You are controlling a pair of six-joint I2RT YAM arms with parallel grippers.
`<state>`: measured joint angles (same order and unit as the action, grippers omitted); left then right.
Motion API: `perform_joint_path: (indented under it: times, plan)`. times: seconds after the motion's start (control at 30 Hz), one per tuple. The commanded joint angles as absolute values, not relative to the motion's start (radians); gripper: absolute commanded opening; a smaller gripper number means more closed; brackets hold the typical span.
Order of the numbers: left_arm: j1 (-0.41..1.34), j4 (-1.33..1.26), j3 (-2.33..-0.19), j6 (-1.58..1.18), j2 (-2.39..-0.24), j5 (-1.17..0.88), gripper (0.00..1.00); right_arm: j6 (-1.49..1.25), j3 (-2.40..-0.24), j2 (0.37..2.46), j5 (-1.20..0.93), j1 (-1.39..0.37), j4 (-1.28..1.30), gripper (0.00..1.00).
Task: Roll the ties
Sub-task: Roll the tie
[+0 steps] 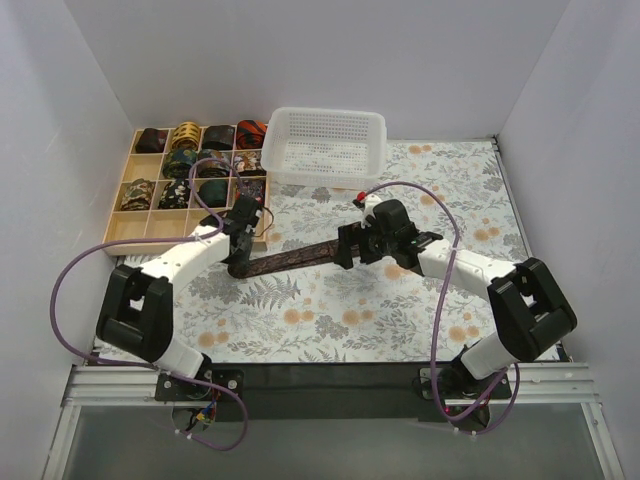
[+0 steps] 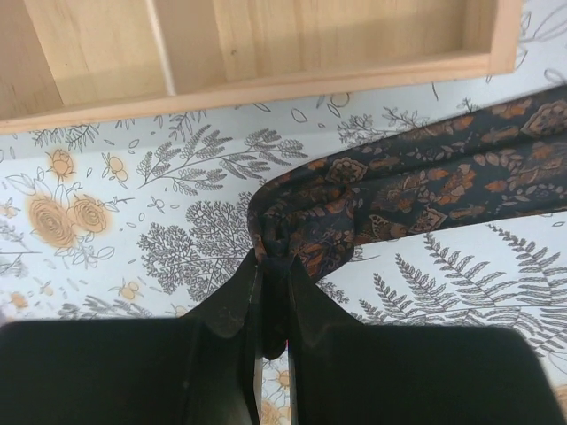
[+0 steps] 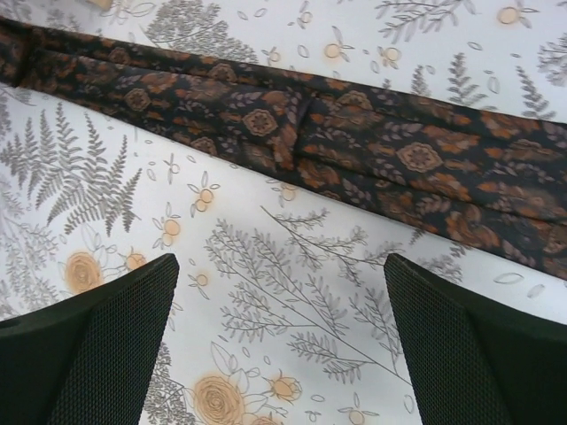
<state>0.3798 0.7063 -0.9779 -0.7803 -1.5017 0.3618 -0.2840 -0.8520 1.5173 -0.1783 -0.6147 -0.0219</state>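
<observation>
Readable text, brands, numbers, signs: none in any of the three views.
tie (image 2: 425, 168): printed pattern only, no lettering to be made out.

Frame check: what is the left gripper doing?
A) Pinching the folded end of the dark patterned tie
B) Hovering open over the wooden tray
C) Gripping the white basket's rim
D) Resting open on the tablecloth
A: in the left wrist view the left gripper is closed on the bunched, folded-over end of the tie, which lies on the cloth just short of the wooden tray.
</observation>
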Motion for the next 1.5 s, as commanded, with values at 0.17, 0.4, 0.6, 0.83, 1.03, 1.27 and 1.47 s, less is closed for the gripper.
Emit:
perform_joint_path:
  times: [0.17, 0.4, 0.6, 0.83, 1.03, 1.27, 1.47]
  plan:
    - [0.544, 0.888, -1.137, -0.847, -1.663, 0.644, 0.00, -0.241, -0.808, 1.411, -0.060, -0.578, 0.052, 0.88]
    - [0.686, 1.054, -1.287, -0.936, -1.850, 0.761, 0.00, -0.242, -0.772, 1.367, -0.037, -0.535, 0.052, 0.87]
    - [0.745, 1.121, -1.400, -0.971, -1.986, 0.775, 0.01, -0.248, -0.732, 1.333, -0.044, -0.497, 0.037, 0.87]
    - [0.762, 1.069, -1.437, -0.948, -2.045, 0.710, 0.27, -0.249, -0.709, 1.325, -0.067, -0.476, 0.022, 0.86]
    - [0.764, 1.013, -1.424, -0.956, -2.048, 0.675, 0.33, -0.250, -0.693, 1.324, -0.095, -0.466, 0.011, 0.85]
    - [0.767, 1.003, -1.427, -0.974, -1.988, 0.647, 0.40, -0.256, -0.683, 1.321, -0.117, -0.460, 0.011, 0.84]
    - [0.772, 0.954, -1.399, -0.988, -1.843, 0.617, 0.59, -0.252, -0.678, 1.304, -0.199, -0.459, -0.051, 0.81]
